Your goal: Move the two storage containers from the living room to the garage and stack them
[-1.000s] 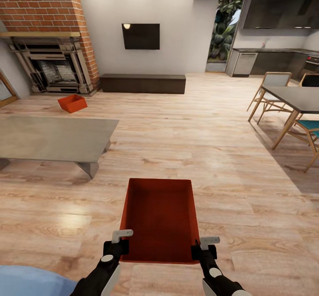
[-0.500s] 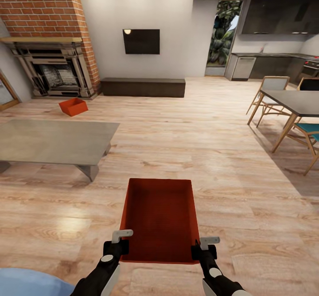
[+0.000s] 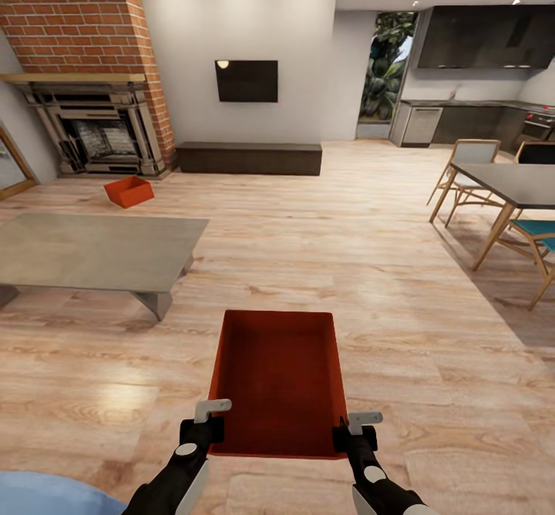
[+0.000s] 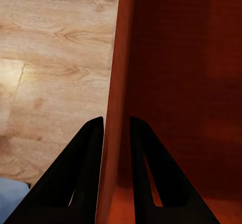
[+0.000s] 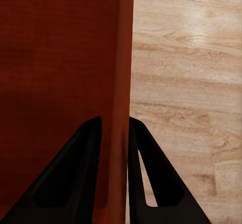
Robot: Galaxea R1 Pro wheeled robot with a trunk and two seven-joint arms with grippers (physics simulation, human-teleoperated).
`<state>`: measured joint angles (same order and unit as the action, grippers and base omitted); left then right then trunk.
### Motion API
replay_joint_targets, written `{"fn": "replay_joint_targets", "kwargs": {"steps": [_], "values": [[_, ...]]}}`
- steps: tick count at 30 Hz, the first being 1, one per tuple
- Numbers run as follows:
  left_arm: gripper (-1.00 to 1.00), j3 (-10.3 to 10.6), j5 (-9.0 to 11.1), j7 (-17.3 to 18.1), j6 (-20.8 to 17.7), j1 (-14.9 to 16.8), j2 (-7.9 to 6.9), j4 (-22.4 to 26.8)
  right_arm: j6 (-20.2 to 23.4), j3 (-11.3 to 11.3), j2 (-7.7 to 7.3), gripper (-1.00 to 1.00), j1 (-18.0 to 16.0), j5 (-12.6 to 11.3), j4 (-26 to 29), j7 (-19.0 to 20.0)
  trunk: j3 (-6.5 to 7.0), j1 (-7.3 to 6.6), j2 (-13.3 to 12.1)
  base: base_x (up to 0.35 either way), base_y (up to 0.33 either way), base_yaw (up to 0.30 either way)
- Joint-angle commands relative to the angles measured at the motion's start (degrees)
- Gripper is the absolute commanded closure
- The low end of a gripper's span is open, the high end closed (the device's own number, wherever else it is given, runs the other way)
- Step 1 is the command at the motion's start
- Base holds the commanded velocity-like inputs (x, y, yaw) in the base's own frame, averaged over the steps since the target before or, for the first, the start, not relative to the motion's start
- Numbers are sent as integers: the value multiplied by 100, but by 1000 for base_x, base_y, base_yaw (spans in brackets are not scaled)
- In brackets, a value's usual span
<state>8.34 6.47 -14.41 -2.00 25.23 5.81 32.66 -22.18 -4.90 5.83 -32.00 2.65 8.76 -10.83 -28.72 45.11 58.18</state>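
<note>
Right here in front of the robot, one red-orange storage container (image 3: 277,382) is held up over the wood-plank floor (image 3: 432,361), gripped at its near end by two grippers. The left gripper (image 3: 213,419) has its two dark fingers (image 4: 85,168) pinched narrow on the container's left wall, one finger outside and one inside, as the left wrist view shows. The right gripper (image 3: 356,429) does the same on the right wall, its fingers (image 5: 146,173) straddling the thin red edge. The bin is open-topped and I see nothing inside it. Beyond it and to the left stands one low grey table (image 3: 92,249). On the right side there is one dark dining table (image 3: 516,180) with wooden chairs around it; I count at least three, one with a teal seat (image 3: 539,231). Farther back, the second storage container (image 3: 129,191) sits on the plank floor, slightly tilted, just in front of the red brick fireplace (image 3: 92,75) and well apart from the carried one. One dark low bench (image 3: 248,158) runs along the white back wall under one black wall screen (image 3: 247,81). At the far right lies a dark kitchen (image 3: 478,106).
</note>
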Motion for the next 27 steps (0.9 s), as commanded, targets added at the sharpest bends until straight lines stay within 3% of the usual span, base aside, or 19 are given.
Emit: {"fn": "replay_joint_targets", "kwargs": {"steps": [1,27], "values": [[100,9,86,-167,-28,0,-19,-6,-227,121,-3,100,-8,25,11,-77,4,0,3,0,0,0],[100,9,90,-160,-28,0,-19,-6,-230,121,-3,100,-8,25,11,-77,240,0,3,0,0,0]]}}
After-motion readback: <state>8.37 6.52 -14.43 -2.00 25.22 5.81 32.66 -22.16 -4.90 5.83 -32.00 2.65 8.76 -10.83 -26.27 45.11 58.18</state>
